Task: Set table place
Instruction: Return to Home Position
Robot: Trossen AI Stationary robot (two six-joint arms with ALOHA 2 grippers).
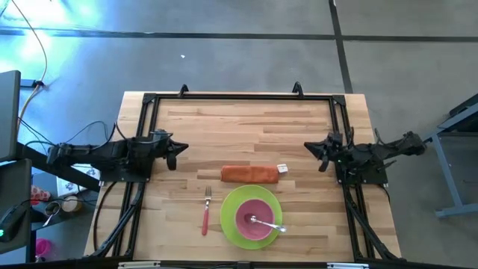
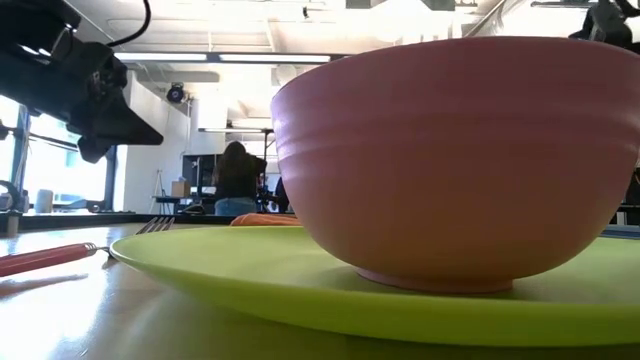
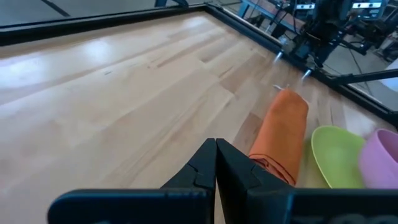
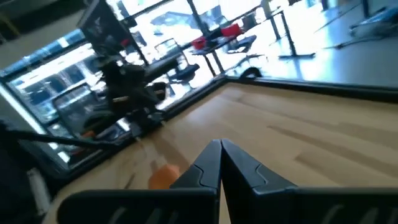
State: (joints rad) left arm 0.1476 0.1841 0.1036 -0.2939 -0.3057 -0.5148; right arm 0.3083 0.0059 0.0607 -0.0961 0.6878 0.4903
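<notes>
The lime-green plate [image 1: 230,217] lies flat near the table's near edge, and the pink bowl [image 1: 254,218] stands on it with the small silver spoon [image 1: 269,224] inside, its handle leaning over the bowl's rim. The red-handled fork [image 1: 206,212] lies flat to the plate's left. A rolled orange cloth [image 1: 249,174] lies beyond the plate. My left gripper [image 1: 176,155] hovers shut at the table's left side, above the wood. My right gripper [image 1: 317,155] hovers shut at the right side. The low view shows the bowl [image 2: 460,160] on the plate [image 2: 330,290] close up.
A black metal frame [image 1: 239,97] edges the light wood table [image 1: 246,127]. A small white tag [image 1: 283,169] sits at the orange cloth's right end. Bare wood spreads across the table's far half. A person [image 2: 238,180] stands in the room beyond.
</notes>
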